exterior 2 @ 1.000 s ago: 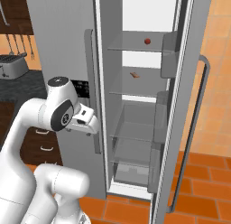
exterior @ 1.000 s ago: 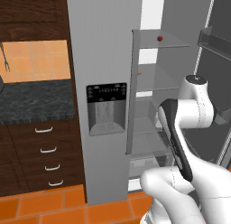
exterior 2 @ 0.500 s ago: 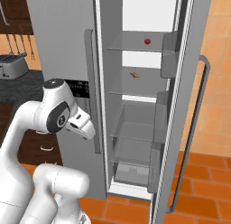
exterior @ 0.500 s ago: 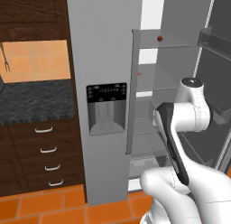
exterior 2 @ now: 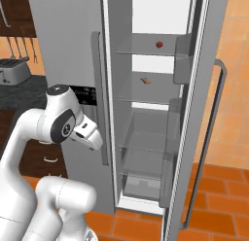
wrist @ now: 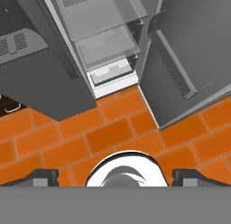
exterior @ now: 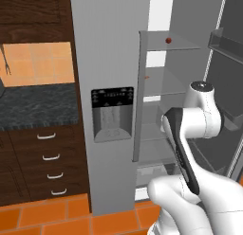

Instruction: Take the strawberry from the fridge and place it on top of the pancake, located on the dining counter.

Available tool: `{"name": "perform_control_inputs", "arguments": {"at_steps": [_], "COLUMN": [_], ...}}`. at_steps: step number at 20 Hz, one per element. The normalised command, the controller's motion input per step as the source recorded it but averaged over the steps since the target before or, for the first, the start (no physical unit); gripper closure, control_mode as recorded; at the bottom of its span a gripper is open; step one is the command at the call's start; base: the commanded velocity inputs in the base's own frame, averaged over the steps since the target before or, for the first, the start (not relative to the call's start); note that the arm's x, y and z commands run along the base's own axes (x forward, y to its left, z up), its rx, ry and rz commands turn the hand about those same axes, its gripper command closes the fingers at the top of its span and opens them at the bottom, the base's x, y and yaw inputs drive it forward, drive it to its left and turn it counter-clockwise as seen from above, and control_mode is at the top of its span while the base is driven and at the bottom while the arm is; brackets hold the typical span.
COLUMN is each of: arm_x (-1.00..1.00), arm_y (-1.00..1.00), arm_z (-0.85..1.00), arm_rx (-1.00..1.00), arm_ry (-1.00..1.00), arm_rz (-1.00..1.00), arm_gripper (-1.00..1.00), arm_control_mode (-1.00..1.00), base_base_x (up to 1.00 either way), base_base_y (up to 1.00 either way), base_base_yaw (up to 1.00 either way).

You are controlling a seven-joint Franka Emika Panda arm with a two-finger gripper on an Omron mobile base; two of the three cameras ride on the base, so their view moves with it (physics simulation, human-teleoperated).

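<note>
**Strawberry on the top shelf of the open fridge, arm folded low in front**

The strawberry (exterior 2: 159,44) sits on the uppermost glass shelf (exterior 2: 146,51) of the fridge (exterior 2: 68,36), a tiny dark red dot toward the right side of that shelf; from the left base view it shows as a small speck (exterior: 168,40) at the same height. One shelf down lies a small flat orange-brown item (exterior 2: 145,80), too small to make out further. The right fridge door (exterior 2: 204,113) stands wide open, its long handle (exterior 2: 216,138) facing out and its inner bins seen edge-on; the lower shelves and the drawer at the bottom are pale and translucent, so their contents cannot be told.

The left door is shut and carries the black-panelled water dispenser (exterior: 112,113). Small light marks run across its top panel, but none of them can be read.

The arm is bent in front of the fridge, with its hand tilted toward the floor. In the hand view the pincer (wrist: 115,177) looks down at orange floor tiles (wrist: 54,142), and its two fingertips (wrist: 40,177) are set far apart at the picture's lower corners with nothing between them, so it is released. The fingertips themselves are visible just above the grey gripper body.

Left of the fridge, a black-topped wall bench (exterior: 33,106) sits over dark drawers (exterior: 47,158), partly cropped by the picture edge.
</note>
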Motion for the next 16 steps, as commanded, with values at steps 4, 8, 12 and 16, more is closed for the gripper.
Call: {"name": "perform_control_inputs", "arguments": {"at_steps": [4, 8, 12, 16], "arm_x": [0.0, 0.0, 0.0, 0.0], "arm_y": [0.0, 0.0, 0.0, 0.0], "arm_z": [0.0, 0.0, 0.0, 0.0], "arm_rx": [0.0, 0.0, 0.0, 0.0], "arm_ry": [0.0, 0.0, 0.0, 0.0], "arm_rz": [0.0, 0.0, 0.0, 0.0], "arm_gripper": [-1.0, -1.0, -1.0, -1.0], "arm_control_mode": [1.0, 1.0, 1.0, 1.0], "base_base_x": [0.32, 0.4, 0.42, 0.05], "base_base_y": [0.0, -0.13, -0.16, -0.34], "base_base_yaw": [0.2, 0.3, 0.27, -0.01]}}
